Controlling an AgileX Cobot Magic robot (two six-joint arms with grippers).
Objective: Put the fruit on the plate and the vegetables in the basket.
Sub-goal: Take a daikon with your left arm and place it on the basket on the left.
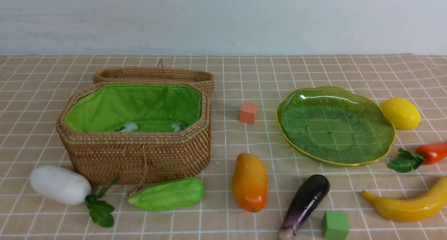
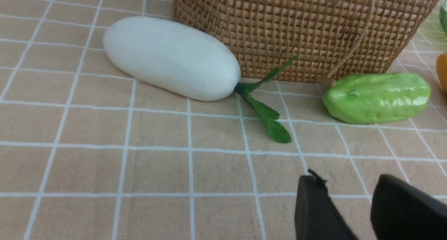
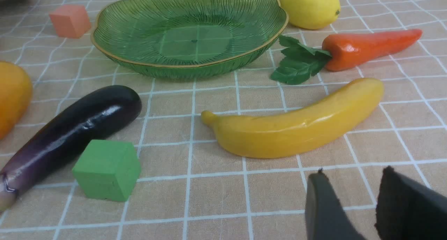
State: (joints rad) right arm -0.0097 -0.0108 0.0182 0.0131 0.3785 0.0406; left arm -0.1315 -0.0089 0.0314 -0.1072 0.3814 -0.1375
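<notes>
The open wicker basket (image 1: 139,156) with green lining stands at the left, and the green glass plate (image 1: 335,125) at the right holds nothing. In front of the basket lie the white radish (image 1: 59,184) and pale green gourd (image 1: 169,194). Mango (image 1: 249,182), eggplant (image 1: 305,201), banana (image 1: 408,203), lemon (image 1: 401,113) and red-orange pepper (image 1: 431,152) lie on the cloth. My left gripper (image 2: 349,179) hovers open and empty, short of the radish (image 2: 171,58) and gourd (image 2: 377,97). My right gripper (image 3: 352,173) is open and empty just short of the banana (image 3: 297,125).
The woven lid (image 1: 153,76) lies behind the basket. An orange cube (image 1: 248,112) sits between basket and plate. A green cube (image 1: 335,225) rests beside the eggplant's stem end. A pale wall backs the checked tablecloth.
</notes>
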